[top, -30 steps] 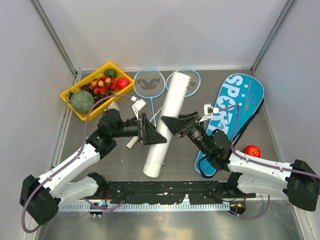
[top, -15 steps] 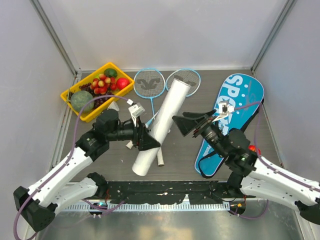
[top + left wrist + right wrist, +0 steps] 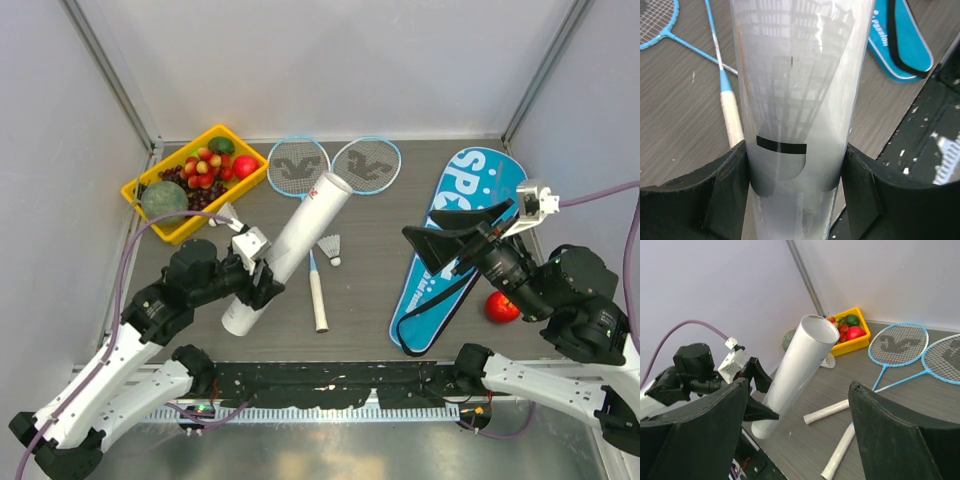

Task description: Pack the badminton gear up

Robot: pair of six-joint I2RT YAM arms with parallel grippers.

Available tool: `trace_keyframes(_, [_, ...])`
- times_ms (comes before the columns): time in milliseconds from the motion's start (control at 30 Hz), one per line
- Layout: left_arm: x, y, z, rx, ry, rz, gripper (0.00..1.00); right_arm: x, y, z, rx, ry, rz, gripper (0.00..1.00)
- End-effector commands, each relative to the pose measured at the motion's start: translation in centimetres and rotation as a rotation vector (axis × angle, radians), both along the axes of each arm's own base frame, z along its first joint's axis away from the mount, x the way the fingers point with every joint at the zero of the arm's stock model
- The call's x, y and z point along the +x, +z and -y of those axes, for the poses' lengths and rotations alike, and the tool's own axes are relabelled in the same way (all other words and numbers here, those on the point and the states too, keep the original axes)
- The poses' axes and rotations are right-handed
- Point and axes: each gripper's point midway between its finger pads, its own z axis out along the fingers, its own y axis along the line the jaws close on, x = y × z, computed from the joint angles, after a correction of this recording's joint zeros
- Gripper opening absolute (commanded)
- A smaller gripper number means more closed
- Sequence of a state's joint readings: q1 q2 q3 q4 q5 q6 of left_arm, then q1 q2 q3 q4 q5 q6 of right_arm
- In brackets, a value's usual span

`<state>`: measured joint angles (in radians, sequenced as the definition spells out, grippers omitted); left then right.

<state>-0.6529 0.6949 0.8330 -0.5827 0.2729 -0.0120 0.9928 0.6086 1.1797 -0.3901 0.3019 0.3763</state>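
We see the left jaws pinching the tilted white tube [image 3: 300,225]; the right jaws are spread wide over the blue bag [image 3: 480,180].

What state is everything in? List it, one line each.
Long white cylinder tube: held tilted, upper end open.
Left jaws: shut on the tube.
Right jaws: open, empty.
Two light-blue-framed rackets: lying flat.
White feather shuttlecock: loose, beside a racket handle.
Blue "SPORT" racket bag: lying flat.
Round red apple: loose beside the bag.
Yellow plastic tray: holding fruit.
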Motion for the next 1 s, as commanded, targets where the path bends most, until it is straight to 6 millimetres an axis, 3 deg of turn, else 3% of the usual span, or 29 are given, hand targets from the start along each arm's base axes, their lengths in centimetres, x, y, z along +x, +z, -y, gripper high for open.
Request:
trace_keyframes(0, [0.4,0.3,-0.8,0.015,-0.010,0.175,0.44,-1.1,-2.1,-3.2,-0.153,0.154,-0.038,0.81])
trace_keyframes(100, [-0.3,0.7,-0.8,-0.014,-0.062,0.292,0.43,-0.9,-2.6,-5.4,-0.216,0.220,-0.058,0.71])
trace_keyframes(233, [-1.5,0.5,-1.1,-0.004,-0.138,0.423,0.41,-0.8,-1.5,-7.0,-0.260,0.267,-0.066,0.71])
trace_keyframes(300, [-1.7,0.7,-1.2,-0.010,-0.145,0.466,0.41,-0.4,-2.1,-8.1,-0.299,0.286,-0.091,0.70])
trace_keyframes(533, [-2.0,0.5,-1.0,-0.018,-0.174,0.480,0.39,-2.1,-3.9,-12.0,-0.323,0.491,-0.133,0.64])
trace_keyframes(833, [-1.9,-0.1,-0.6,0.002,-0.195,0.462,0.36,-2.1,-3.1,-11.9,-0.301,0.489,-0.114,0.60])
trace_keyframes(967, [-1.9,-0.3,-0.6,0.004,-0.198,0.456,0.35,-1.9,-4.5,-12.2,-0.325,0.485,-0.149,0.54])
